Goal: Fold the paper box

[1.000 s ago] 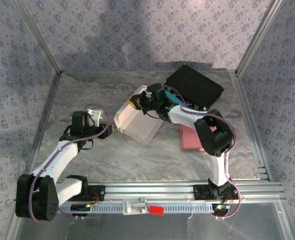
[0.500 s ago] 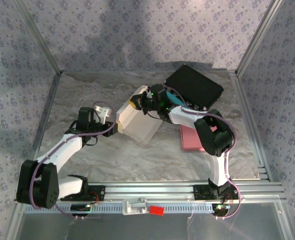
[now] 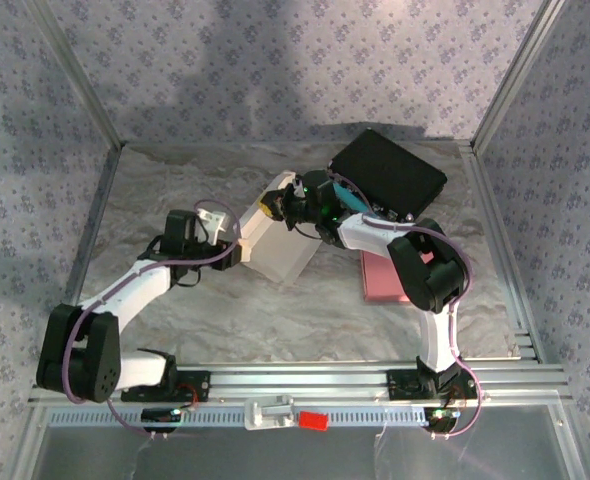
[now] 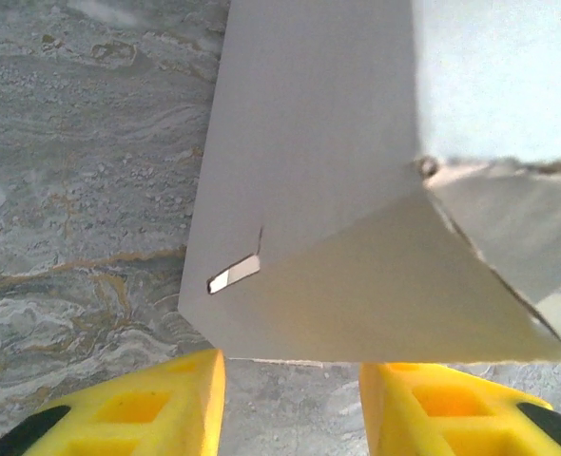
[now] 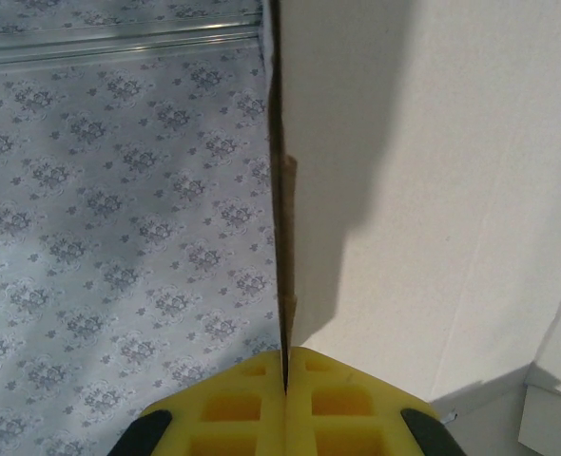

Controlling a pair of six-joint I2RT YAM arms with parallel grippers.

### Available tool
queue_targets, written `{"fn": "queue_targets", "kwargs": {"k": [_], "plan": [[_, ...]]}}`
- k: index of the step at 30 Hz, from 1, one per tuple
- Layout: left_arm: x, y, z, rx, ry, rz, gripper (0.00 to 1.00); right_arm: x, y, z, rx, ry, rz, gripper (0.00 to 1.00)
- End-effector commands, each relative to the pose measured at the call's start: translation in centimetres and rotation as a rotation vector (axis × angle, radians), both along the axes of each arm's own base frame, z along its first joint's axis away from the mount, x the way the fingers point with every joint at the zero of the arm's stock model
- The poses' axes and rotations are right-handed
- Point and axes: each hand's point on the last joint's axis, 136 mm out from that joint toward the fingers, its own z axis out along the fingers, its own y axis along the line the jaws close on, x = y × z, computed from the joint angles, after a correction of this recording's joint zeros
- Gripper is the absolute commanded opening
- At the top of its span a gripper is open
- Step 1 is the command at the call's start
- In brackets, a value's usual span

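Marbled table (image 3: 175,190): black case (image 3: 387,172), pink pad (image 3: 380,278) near paper box (image 3: 280,248); right tool (image 5: 285,380) pinches it, left tool (image 4: 290,380) part open.

The left claw (image 4: 290,372), jaws apart, faces the white paper box (image 4: 309,171) above the marbled table (image 4: 81,171).

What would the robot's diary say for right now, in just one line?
task: fold box | left pincer: open, facing box corner | right pincer: shut on box edge
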Motion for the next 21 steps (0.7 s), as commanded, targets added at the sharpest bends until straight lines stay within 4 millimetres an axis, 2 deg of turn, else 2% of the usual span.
{"fn": "queue_targets", "kwargs": {"k": [1, 15, 17, 21], "plan": [[0.97, -0.64, 1.16, -0.004, -0.044, -0.002, 0.43, -0.28, 0.37, -1.13, 0.008, 0.024, 0.017, 0.0], [0.97, -0.77, 0.66, -0.008, -0.044, 0.027, 0.48, -0.01, 0.29, -1.68, 0.012, 0.044, 0.005, 0.0], [1.2, -1.0, 0.8, 0.01, -0.059, 0.029, 0.6, -0.03, 0.31, -1.83, 0.012, 0.048, 0.004, 0.0], [1.72, -0.63, 0.42, 0.042, -0.056, 0.065, 0.58, -0.11, 0.48, -1.95, 0.013, 0.051, 0.005, 0.0]]}}
